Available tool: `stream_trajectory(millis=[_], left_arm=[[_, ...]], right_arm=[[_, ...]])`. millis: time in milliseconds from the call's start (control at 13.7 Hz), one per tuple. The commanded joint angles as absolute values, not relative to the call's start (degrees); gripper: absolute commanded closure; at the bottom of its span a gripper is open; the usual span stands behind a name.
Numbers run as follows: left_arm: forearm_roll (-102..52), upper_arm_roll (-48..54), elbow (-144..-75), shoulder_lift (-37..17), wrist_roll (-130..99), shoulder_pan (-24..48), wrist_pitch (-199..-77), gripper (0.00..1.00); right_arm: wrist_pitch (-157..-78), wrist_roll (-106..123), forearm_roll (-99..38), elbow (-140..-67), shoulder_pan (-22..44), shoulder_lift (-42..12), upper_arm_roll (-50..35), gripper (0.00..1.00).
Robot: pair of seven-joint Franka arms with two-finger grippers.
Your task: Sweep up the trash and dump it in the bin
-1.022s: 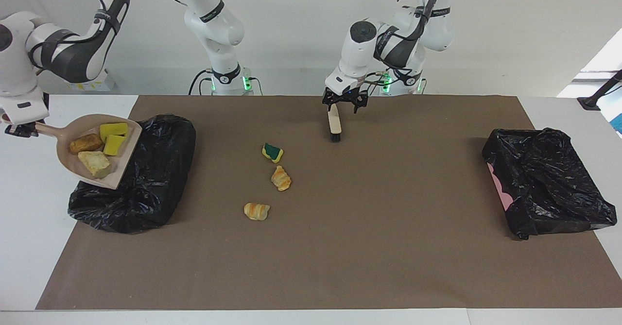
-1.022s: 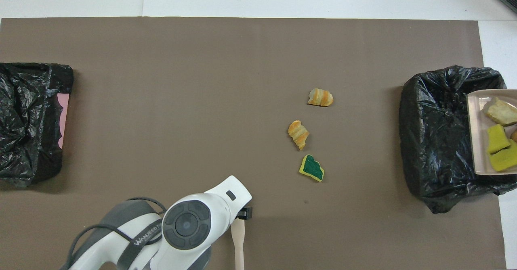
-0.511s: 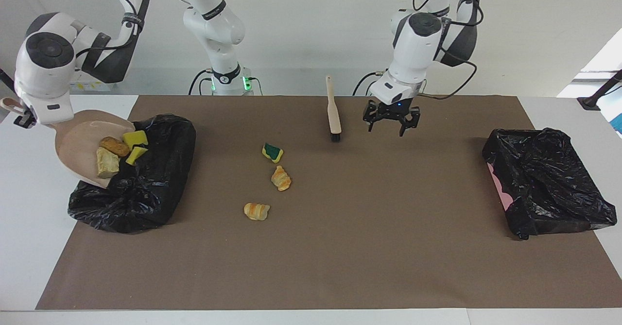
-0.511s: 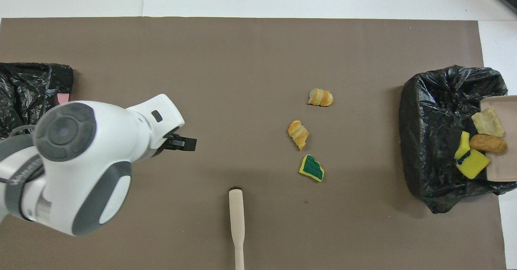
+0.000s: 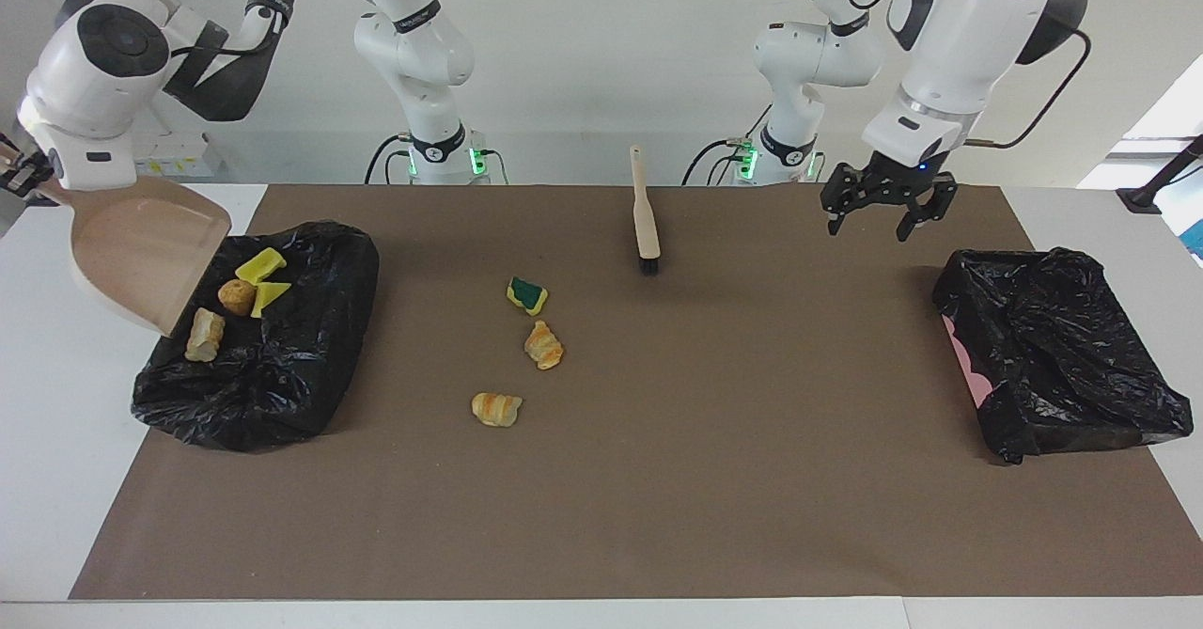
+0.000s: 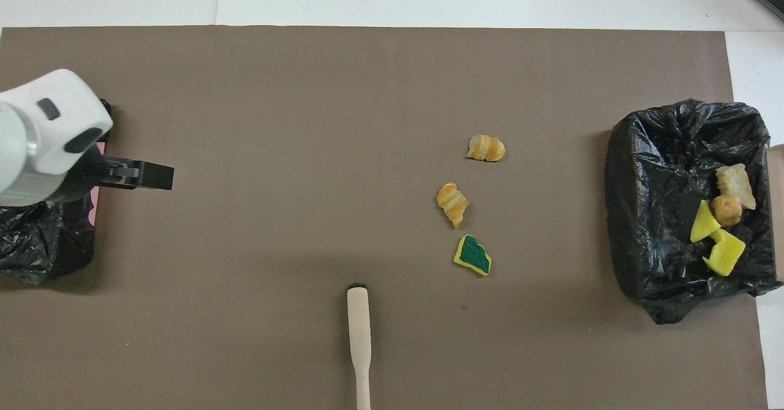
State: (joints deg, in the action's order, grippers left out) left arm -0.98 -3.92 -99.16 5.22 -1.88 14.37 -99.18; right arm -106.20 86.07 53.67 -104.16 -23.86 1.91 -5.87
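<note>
White counter (image 5: pixel 56 479) under brown mat (image 5: pixel 752 479). On mat: green-topped sponge (image 5: pixel 527 295), two croissants (image 5: pixel 543 345) (image 5: pixel 495 409) farther from robots, all apart. Brush (image 5: pixel 645 220) lying nearer robots, bristles toward sponge. Black-lined bin (image 5: pixel 282 375) at right arm's end, holding two yellow sponge pieces (image 5: pixel 260 263), brown lump (image 5: pixel 236 296), bread lump (image 5: pixel 205 334). Second black-lined bin (image 5: pixel 1062 366) at left arm's end.

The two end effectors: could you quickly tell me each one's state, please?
Left end effector: open, holding nothing, over the mat.
Right end effector: shut on the dustpan handle.
</note>
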Motion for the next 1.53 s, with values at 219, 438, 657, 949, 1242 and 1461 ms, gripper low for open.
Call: stream_trajectory(millis=[219,438,657,949,1242,1461], left_arm=[[0.1,-3.5,-84.9,2.6,6.8,7.1,-87.4,0.0],[-0.1,-3.4,-80.4,1.1,8.9,3.4,-84.6,0.0],[-0.1,-3.4,-80.1,0.5,10.2,3.2,-83.5,0.0],[-0.5,-3.3,-80.4,2.2,10.3,3.3,-83.3,0.0],[-0.4,-3.1,-81.6,3.2,9.8,3.8,-83.1,0.0],[-0.4,-3.1,-81.6,3.2,9.8,3.5,-83.1,0.0]], right_arm=[[-103.1,85.7,42.4,-103.3,-21.8,3.7,-7.4,1.0],[-103.3,85.4,30.6,-103.8,-21.9,3.7,-7.4,1.0],[-103.4,83.4,22.8,-104.9,-20.4,1.9,-7.4,1.0],[-103.1,71.1,16.4,-105.3,-15.1,-1.1,-7.4,1.0],[-103.3,52.5,11.6,-105.3,-9.7,-3.2,-7.4,1.0],[-103.3,37.7,6.8,-105.3,-4.1,-5.4,-7.4,1.0]])
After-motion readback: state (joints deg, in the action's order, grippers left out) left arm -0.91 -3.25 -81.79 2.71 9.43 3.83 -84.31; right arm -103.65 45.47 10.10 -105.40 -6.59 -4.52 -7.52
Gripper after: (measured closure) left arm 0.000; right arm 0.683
